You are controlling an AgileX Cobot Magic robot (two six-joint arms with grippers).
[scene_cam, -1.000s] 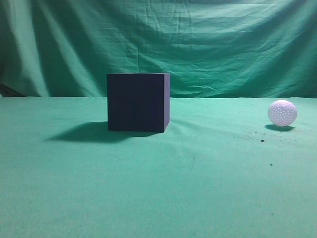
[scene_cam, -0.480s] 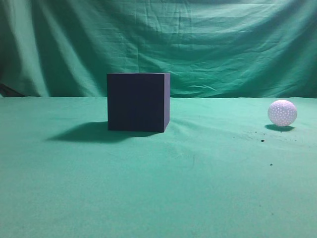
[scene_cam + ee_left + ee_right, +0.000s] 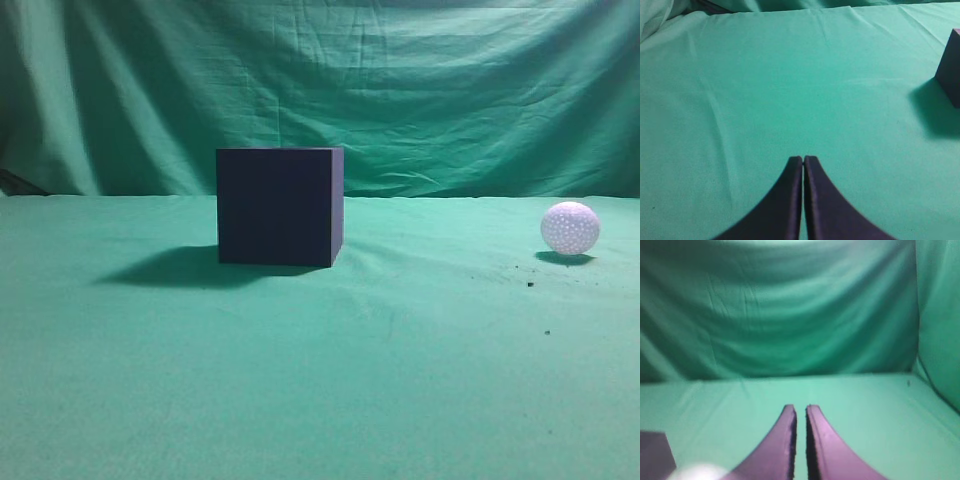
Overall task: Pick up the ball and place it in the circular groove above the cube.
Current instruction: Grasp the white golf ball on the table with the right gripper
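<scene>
The dark navy cube [image 3: 280, 206] stands on the green cloth left of centre in the exterior view. Its edge also shows at the right of the left wrist view [image 3: 951, 70] and its corner at the lower left of the right wrist view [image 3: 655, 455]. The white dimpled ball [image 3: 570, 228] lies on the cloth at the far right. A white blur at the bottom left of the right wrist view [image 3: 697, 473] looks like the ball. My left gripper [image 3: 803, 159] is shut and empty over bare cloth. My right gripper [image 3: 800, 409] is nearly closed and empty. Neither arm shows in the exterior view.
A green cloth [image 3: 320, 380] covers the table and a green curtain [image 3: 400, 90] hangs behind. A few dark specks [image 3: 528, 284] lie on the cloth near the ball. The cube casts a shadow [image 3: 170, 268] to its left.
</scene>
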